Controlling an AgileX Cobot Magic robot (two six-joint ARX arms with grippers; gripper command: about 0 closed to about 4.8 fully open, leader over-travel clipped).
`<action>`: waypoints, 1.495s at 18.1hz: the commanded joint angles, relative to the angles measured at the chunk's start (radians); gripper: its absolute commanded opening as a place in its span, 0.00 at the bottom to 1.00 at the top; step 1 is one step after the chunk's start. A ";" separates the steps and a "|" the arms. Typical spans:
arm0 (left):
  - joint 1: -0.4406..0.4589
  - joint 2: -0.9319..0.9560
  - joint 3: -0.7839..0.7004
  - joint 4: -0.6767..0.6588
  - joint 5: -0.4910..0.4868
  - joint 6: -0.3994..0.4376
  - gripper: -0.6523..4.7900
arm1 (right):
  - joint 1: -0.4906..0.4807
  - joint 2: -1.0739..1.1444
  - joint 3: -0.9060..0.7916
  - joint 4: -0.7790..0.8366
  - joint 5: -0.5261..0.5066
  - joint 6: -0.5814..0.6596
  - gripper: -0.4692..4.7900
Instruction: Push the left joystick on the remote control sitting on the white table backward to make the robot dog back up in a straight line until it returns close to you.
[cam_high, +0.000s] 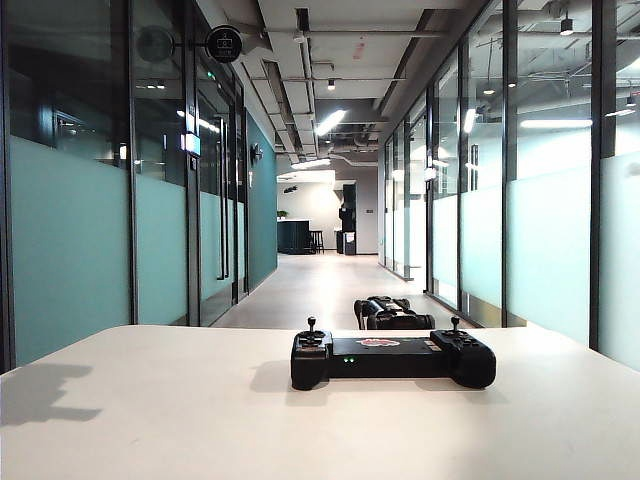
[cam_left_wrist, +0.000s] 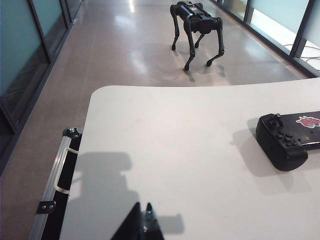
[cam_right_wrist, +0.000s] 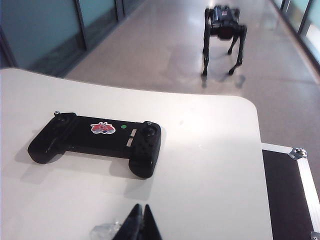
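Observation:
The black remote control (cam_high: 392, 358) lies on the white table (cam_high: 150, 420), near its far edge. Its left joystick (cam_high: 311, 325) stands upright and untouched. The robot dog (cam_high: 392, 313) stands on the corridor floor just beyond the table. Neither gripper shows in the exterior view. My left gripper (cam_left_wrist: 142, 206) is shut and empty, well short of the remote control (cam_left_wrist: 287, 137); the robot dog (cam_left_wrist: 196, 25) is beyond. My right gripper (cam_right_wrist: 141, 207) is shut and empty, a short way in front of the remote control (cam_right_wrist: 95, 140). The left joystick (cam_right_wrist: 59, 116) is at the remote's far end from it, with the robot dog (cam_right_wrist: 223, 30) behind.
A long corridor with glass walls runs ahead. Black cases with aluminium edges stand against the table's sides (cam_left_wrist: 60, 175) (cam_right_wrist: 295, 190). A small clear piece (cam_right_wrist: 102, 230) shows beside my right gripper's fingers. The remote's right stick (cam_high: 455, 325) is upright.

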 joint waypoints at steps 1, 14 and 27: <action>0.000 0.001 0.003 0.006 0.004 -0.002 0.11 | 0.001 -0.081 -0.036 -0.008 0.000 0.004 0.08; 0.000 0.001 0.003 0.006 0.004 -0.003 0.11 | -0.140 -0.417 -0.182 -0.084 -0.001 0.004 0.08; 0.001 0.001 0.003 0.005 0.004 -0.003 0.11 | -0.408 -0.430 -0.219 -0.064 -0.261 0.007 0.08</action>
